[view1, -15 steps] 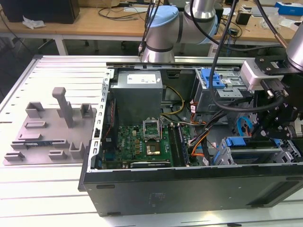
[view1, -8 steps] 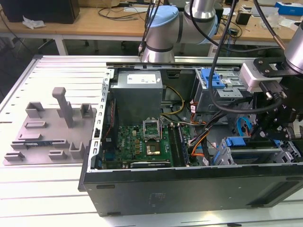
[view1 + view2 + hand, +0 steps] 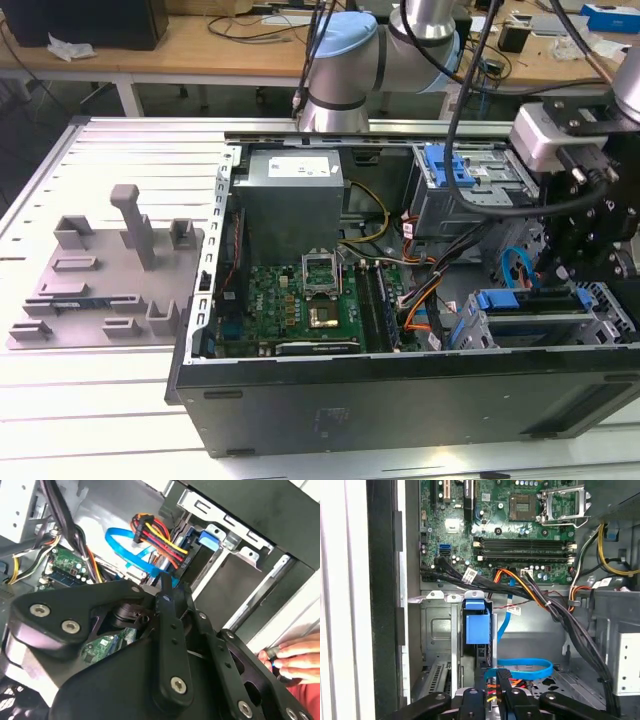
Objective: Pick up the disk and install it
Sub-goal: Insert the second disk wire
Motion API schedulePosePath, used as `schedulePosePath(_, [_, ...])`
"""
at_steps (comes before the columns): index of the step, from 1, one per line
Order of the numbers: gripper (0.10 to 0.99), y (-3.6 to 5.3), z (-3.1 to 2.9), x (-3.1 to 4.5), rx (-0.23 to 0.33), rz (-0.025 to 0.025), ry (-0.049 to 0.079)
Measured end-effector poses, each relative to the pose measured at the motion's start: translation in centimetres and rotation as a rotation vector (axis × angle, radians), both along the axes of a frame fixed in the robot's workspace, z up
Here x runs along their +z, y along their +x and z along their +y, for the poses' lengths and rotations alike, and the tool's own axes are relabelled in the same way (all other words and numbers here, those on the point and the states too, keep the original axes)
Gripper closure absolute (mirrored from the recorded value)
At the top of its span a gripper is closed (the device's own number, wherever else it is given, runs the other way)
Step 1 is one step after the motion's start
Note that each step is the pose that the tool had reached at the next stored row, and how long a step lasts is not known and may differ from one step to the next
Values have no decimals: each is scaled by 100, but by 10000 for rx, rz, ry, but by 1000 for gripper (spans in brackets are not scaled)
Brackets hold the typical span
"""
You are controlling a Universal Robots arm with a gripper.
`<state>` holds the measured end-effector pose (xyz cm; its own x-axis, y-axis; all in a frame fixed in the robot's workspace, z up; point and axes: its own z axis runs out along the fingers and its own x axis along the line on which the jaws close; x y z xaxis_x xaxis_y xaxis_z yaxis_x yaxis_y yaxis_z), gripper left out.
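Disk (image 3: 477, 627): on edge inside drive cage (image 3: 437, 630), blue carrier tab showing. Gripper (image 3: 492, 687): just outside cage, in line with disk; part open. Probably dense, rigid, shock-sensitive, slick metal faces. Best gripped by plastic carrier edges, not label.

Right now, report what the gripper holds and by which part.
Cannot be told: the gripper is at the disk standing in the drive cage; contact is hidden.
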<state>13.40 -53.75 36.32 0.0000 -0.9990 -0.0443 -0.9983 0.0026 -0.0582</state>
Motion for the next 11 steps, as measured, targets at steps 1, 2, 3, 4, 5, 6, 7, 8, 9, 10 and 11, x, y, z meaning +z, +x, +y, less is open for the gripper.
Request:
schedulePosePath(1, [851,-18,40,35,0,-5,-59])
schedulePosePath(2, [863,-35,88,66,0,-10,-144])
schedulePosePath(3, [980,-58,151,103,0,-16,-269])
schedulePosePath(4, [980,-73,199,110,0,-18,-399])
schedulePosePath(5, [980,-74,206,110,1,-18,-420])
schedulePosePath(6, [980,-74,206,110,1,-19,-421])
schedulePosePath(7, [980,-74,206,110,1,-19,-419])
schedulePosePath(8, [980,-74,206,111,1,-19,-421])
schedulePosePath(9, [980,-75,206,110,1,-18,-421])
schedulePosePath(10, [980,-75,206,111,0,-18,-421])
schedulePosePath(11, [980,-75,207,110,0,-19,-421])
